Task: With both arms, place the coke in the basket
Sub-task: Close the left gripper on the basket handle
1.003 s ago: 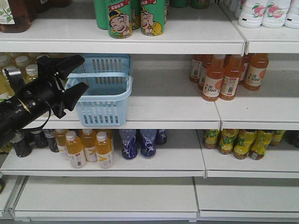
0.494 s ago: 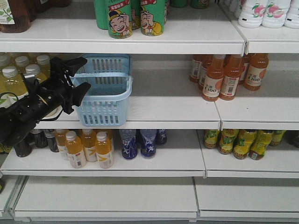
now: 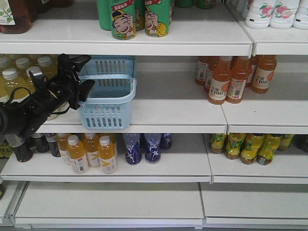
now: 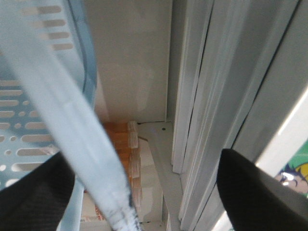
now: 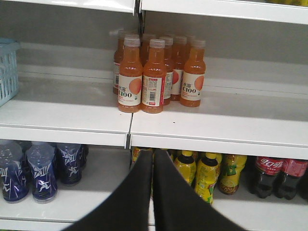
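Jaws spread wide, the left gripper sits at the left end of the basket, one jaw high and one low against its side. The wrist view shows the basket's flat handle running between the two fingertips, with nothing clamped. The basket stands on the middle shelf, at its front edge toward the left end, with yellow bottles behind the arm. The right gripper hangs with jaws clenched together on nothing, in front of the lower shelf. Coke bottles stand at the right of that lower shelf, well apart from those jaws and from the basket. Orange bottles stand on the shelf above.
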`<state>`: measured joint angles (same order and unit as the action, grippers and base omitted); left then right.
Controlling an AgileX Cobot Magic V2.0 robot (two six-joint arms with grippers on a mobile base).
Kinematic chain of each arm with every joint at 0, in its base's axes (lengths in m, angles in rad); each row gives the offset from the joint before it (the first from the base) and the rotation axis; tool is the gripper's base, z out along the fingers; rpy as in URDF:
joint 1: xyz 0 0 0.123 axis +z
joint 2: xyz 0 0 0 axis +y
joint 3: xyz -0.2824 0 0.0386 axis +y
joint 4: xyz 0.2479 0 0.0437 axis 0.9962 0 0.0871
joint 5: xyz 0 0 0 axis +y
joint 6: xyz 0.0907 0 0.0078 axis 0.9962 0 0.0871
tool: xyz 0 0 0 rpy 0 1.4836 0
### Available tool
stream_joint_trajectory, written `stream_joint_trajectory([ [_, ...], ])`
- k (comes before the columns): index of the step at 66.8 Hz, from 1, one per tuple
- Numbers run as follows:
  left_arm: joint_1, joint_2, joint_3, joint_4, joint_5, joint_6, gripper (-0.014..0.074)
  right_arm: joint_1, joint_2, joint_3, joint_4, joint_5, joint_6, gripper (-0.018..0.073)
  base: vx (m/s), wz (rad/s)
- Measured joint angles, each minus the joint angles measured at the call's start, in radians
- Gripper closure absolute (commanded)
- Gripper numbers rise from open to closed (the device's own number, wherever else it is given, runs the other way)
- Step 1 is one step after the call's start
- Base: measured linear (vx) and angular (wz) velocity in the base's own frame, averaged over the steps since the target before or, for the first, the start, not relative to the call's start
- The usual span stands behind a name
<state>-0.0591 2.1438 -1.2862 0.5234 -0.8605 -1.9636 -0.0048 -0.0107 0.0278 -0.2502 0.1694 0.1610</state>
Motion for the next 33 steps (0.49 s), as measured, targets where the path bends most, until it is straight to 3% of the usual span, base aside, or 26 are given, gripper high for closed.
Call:
stream_joint_trajectory([
  [13, 0.000, 0.029, -0.035, -0.002, -0.014, -0.036, 0.0082, 0.000, 0.000, 0.000, 0.000, 0.000, 0.000, 0.0564, 0.00, 0.00],
  [18, 0.000, 0.035, -0.036, -0.006, -0.016, -0.039, 0.0161, 0.000, 0.000, 0.000, 0.000, -0.001, 0.000, 0.0564, 0.00, 0.00],
  [33, 0.000, 0.055, -0.036, -0.006, 0.005, -0.043, 0.0532, 0.000, 0.000, 0.000, 0.000, -0.001, 0.000, 0.0564, 0.00, 0.00],
])
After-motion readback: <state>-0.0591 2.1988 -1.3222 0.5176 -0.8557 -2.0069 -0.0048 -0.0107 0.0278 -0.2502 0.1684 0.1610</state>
